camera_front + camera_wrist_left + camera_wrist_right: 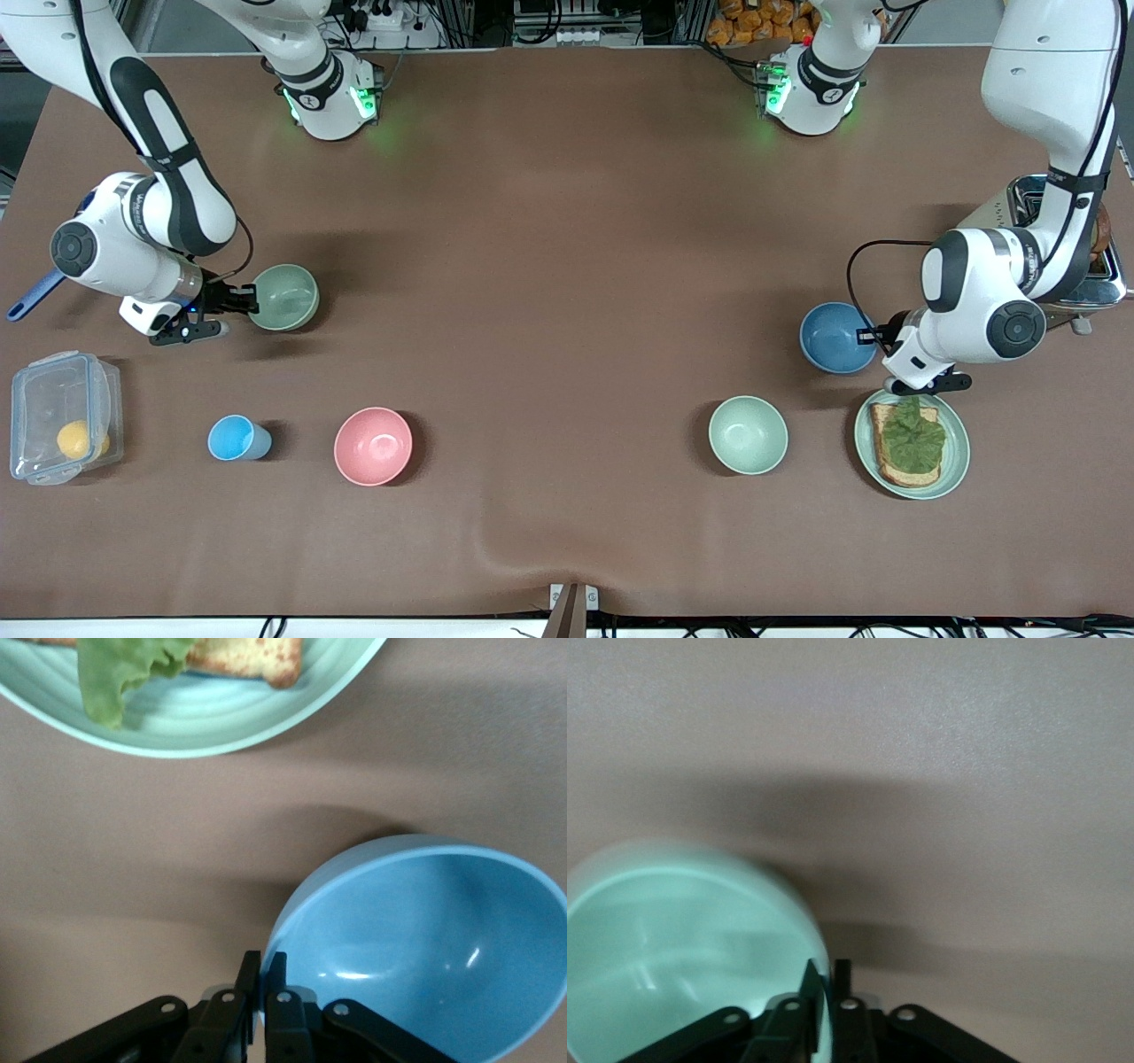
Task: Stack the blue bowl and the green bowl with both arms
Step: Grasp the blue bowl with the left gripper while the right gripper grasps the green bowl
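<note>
Right tool (241, 301) sits at the right arm's end of the surface (549, 221), its two fingers pinched together on the rim of the green bowl (284, 297); the right wrist view shows one finger (804, 1005) inside the rim and the other outside it, with the wall of the green bowl (682, 948) between them. Whether this bowl rests on the surface or is lifted clear cannot be told. Left tool (873, 335) is at the left arm's end, clamped on the rim of the blue bowl (835, 337); in the left wrist view the fingers (249, 979) close on the edge of the blue bowl (425, 948), one inside and one outside. The blue bowl is tilted in that view, and its shadow falls on the surface beside it. Just nearer the front camera than the blue bowl lies a green plate (952, 461) carrying toast (899, 474) with a lettuce leaf (912, 439) on top. A mint-green bowl (748, 434) stands beside the plate, toward the middle of the surface, apart from both. At the right arm's end, nearer the camera than the green bowl, stand a pink bowl (373, 446), a light-blue cup (235, 438) and a clear lidded box (62, 430) holding a yellow object (75, 439). A toaster (1045, 204) is partly hidden by the left arm. The two task bowls are well apart, one at each end.
</note>
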You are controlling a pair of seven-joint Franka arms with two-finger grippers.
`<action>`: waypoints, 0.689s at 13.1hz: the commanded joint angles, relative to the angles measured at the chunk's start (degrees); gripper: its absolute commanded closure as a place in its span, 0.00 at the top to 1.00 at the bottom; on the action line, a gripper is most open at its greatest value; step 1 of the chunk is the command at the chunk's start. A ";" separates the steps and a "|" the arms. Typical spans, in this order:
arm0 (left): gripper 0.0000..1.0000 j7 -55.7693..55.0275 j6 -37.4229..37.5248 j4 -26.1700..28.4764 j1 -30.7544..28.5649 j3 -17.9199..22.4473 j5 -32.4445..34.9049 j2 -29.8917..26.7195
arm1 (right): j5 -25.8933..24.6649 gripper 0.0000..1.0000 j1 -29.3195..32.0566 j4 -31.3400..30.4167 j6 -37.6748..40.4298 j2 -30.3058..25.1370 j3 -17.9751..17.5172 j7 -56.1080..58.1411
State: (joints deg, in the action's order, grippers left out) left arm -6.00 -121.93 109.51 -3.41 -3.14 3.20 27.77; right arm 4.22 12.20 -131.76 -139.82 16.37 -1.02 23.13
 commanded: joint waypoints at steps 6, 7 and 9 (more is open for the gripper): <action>0.00 -0.07 7.21 -7.54 -0.28 -3.18 0.06 -2.54 | 9.41 0.00 -4.10 -0.34 5.34 -2.65 -0.92 -13.52; 0.00 0.02 9.24 -9.30 -0.37 -3.79 0.06 -2.80 | 9.49 0.00 -5.59 -0.26 5.95 -3.27 -1.00 -17.21; 0.00 -0.07 11.97 -12.29 -0.20 -4.15 0.14 -3.33 | 9.50 0.00 -9.45 -0.34 6.40 -4.41 -0.92 -25.73</action>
State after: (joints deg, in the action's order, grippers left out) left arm -6.00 -113.40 100.09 -3.37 -6.52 3.20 25.30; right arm 12.47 5.82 -131.28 -134.69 14.73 -1.92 4.35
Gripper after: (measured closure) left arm 0.947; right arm 0.960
